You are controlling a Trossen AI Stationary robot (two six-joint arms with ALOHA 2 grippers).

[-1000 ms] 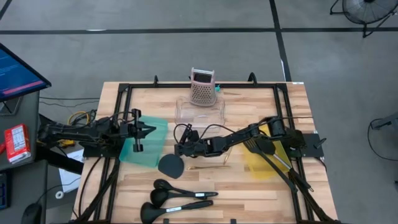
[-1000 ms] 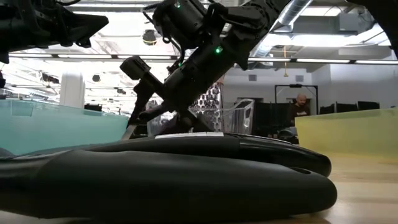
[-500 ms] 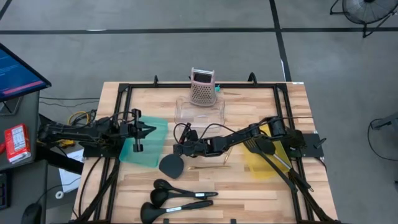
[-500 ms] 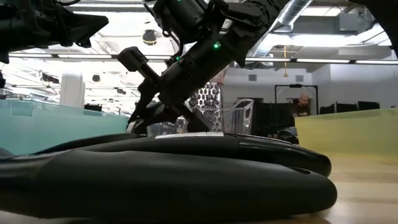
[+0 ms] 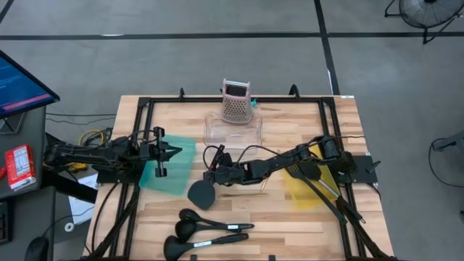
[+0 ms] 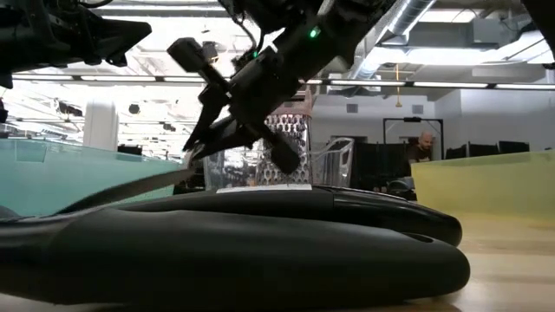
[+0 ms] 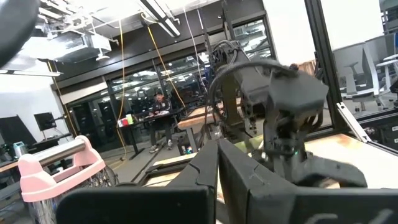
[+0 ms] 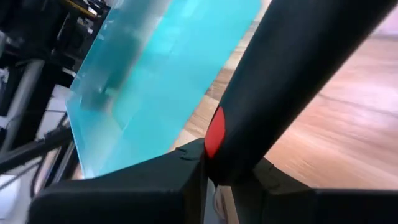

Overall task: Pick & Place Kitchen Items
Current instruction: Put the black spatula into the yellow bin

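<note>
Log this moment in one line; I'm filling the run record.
right gripper: fingers shut on red-marked black plastic utensil | utensil: lifted off wooden table | left gripper: shut, over teal bin

We see the right gripper (image 6: 227, 130) up above the bench (image 6: 512, 260), closed on a black utensil (image 6: 130, 192) whose flat blade slopes down and away from it toward the teal bin (image 6: 78, 173). Directly below the gripper, two black ladle handles (image 6: 260, 234) lie across the foreground. Behind it stands a perforated grater (image 6: 290, 143) with a clear container (image 6: 334, 160) beside it. Farther out sits a yellow bin (image 6: 486, 186), and a person (image 6: 419, 147) in the room beyond.
</note>
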